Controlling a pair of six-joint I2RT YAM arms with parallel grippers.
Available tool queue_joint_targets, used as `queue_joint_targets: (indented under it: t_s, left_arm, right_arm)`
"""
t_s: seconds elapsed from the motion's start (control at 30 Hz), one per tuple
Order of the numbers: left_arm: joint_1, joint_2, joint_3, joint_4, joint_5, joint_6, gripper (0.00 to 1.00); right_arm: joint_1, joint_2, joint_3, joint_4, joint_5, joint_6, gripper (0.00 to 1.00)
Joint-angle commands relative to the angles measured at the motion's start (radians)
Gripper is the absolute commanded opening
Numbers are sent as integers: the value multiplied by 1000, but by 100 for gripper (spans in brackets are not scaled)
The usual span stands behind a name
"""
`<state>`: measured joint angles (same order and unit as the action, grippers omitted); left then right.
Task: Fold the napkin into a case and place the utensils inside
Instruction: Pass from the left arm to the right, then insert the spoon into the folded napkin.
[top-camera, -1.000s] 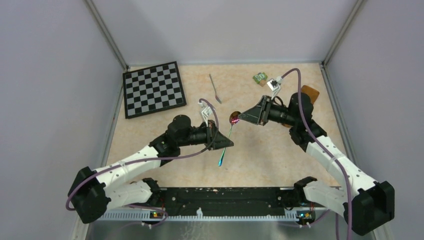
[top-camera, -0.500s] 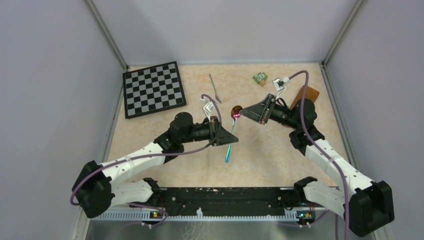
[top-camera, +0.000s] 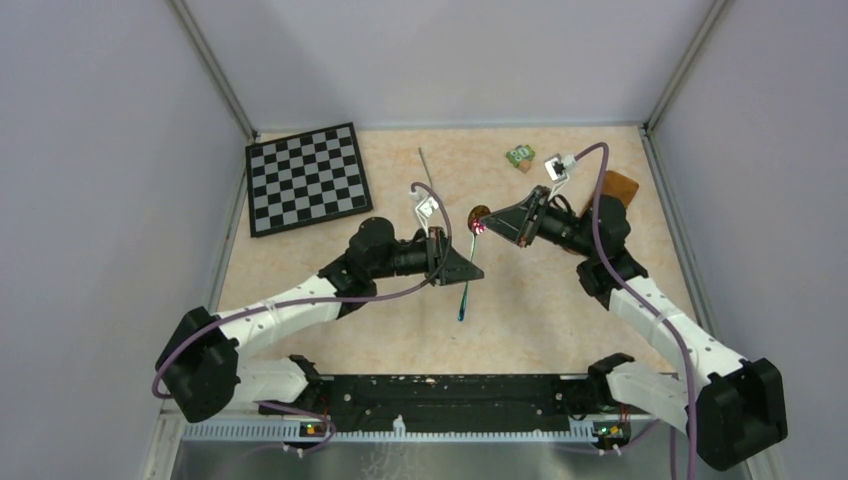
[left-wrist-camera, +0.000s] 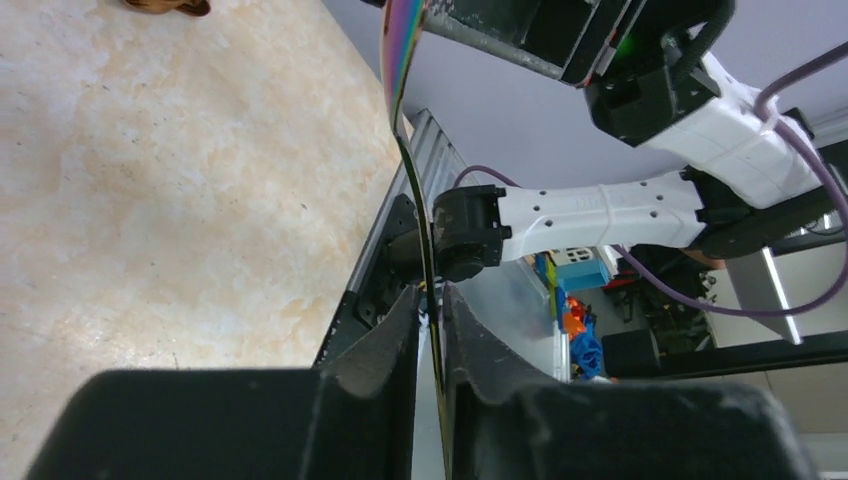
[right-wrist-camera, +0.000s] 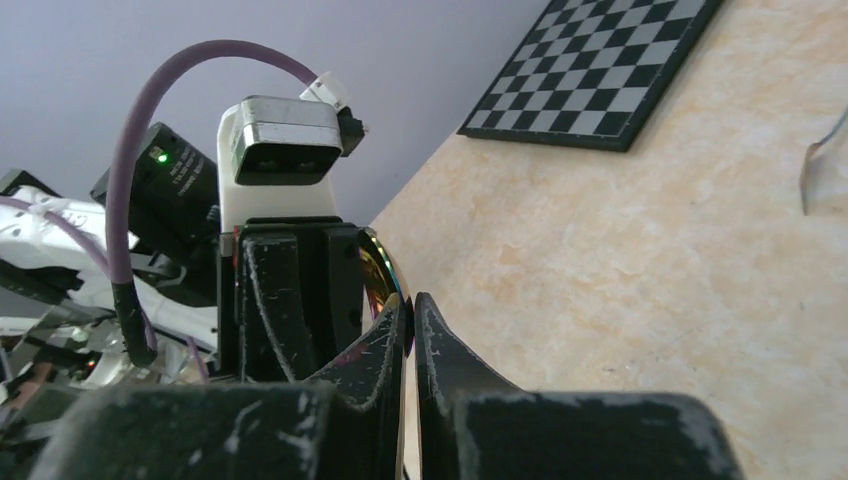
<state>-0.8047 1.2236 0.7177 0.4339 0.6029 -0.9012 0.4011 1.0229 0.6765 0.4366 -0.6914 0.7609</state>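
left tool is opening around spoon handle, right tool closed on its bowl end, above the surface: likely handover.

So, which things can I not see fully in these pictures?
Napkin: top view, mostly behind the right arm; left wrist view, cut by the top edge.
Thin utensil: top view, near end behind the left arm's camera, type too small to tell; right wrist view, cut by the right edge.
Spoon bowl: top view, partly covered by the right hand.
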Motion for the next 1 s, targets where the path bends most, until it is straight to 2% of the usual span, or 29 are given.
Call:
queue_joint_targets:
  t_s: [0.0, 0.03, 0.07, 0.1, 0.17, 0.27, 0.37, 0.47, 0.67, 0.8, 0.97]
  left_arm:
    - [1, 25, 79, -44, -78, 39, 44]
    - [1, 33, 91, -89, -112, 51, 60]
    - [2, 43, 101, -128, -145, 64, 81]
    - [1, 58, 111, -142, -168, 74, 88]
    - [1, 97, 135, -138, -186, 98, 90]
    - [-2, 189, 179, -77, -161, 97, 84]
    - [-13, 323, 221, 40, -125, 80, 61]
    - [-48, 455, 287, 126, -155, 111, 50]
    - [-109, 755, 503, 245, -189, 189, 39]
    - [-142, 929, 654, 311, -207, 211, 37]
    - [-172, 1143, 846, 300, -228, 191, 34]
  right_arm:
    - [-50, -39, 78, -161, 90, -259, 0]
    - [-84, -31, 110, -245, 113, -346, 0]
    - [-130, -10, 156, -337, 130, -434, 0]
    - [-198, 20, 209, -432, 129, -493, 0]
    - [-338, 93, 315, -567, 80, -594, 0]
    - [-541, 218, 453, -668, 42, -725, 0]
    - [-678, 334, 526, -659, -13, -756, 0]
    - [-773, 457, 613, -626, -59, -741, 0]
    - [-811, 654, 766, -513, -14, -712, 0]
    - [-816, 788, 881, -552, 61, -791, 0]
    - [-846, 921, 979, -506, 20, -786, 0]
